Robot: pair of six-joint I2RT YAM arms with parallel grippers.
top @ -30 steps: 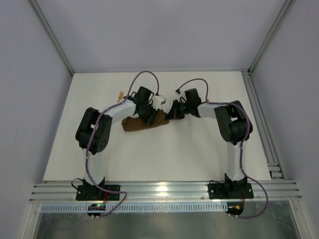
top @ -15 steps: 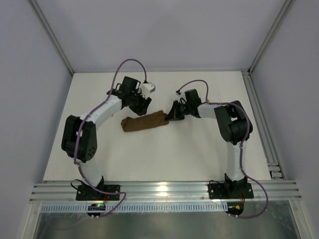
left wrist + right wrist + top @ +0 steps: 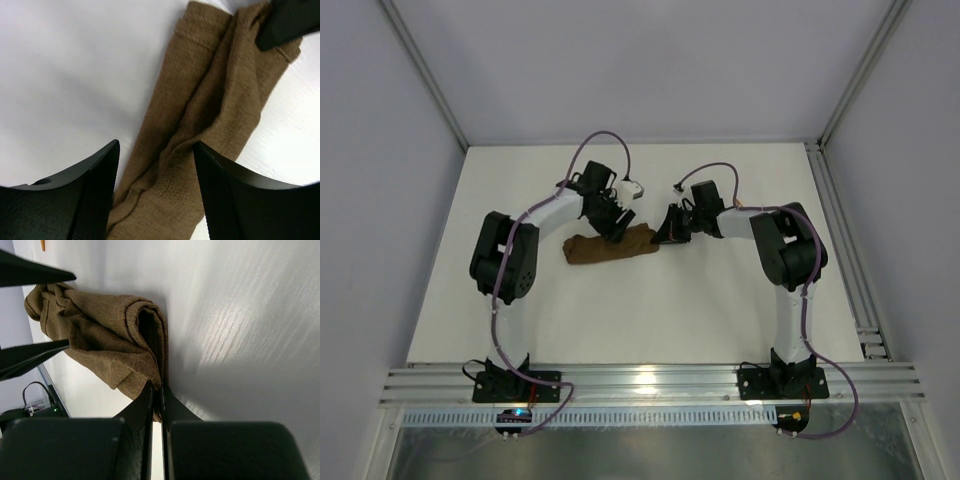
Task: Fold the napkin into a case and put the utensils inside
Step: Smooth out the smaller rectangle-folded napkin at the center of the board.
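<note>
R claw (image 3: 156, 392) – pinching case (image 3: 102, 335) edge

White table (image 3: 720, 310), aluminium rails (image 3: 650, 381)

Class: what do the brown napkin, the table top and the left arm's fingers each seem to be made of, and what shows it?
The napkin: soft matte woven cloth; the weave and loose creases show. The table top: smooth white board, perhaps laminate; it carries sheen streaks. The left arm's fingers: black, likely hard plastic, with finely dotted grip faces.
</note>
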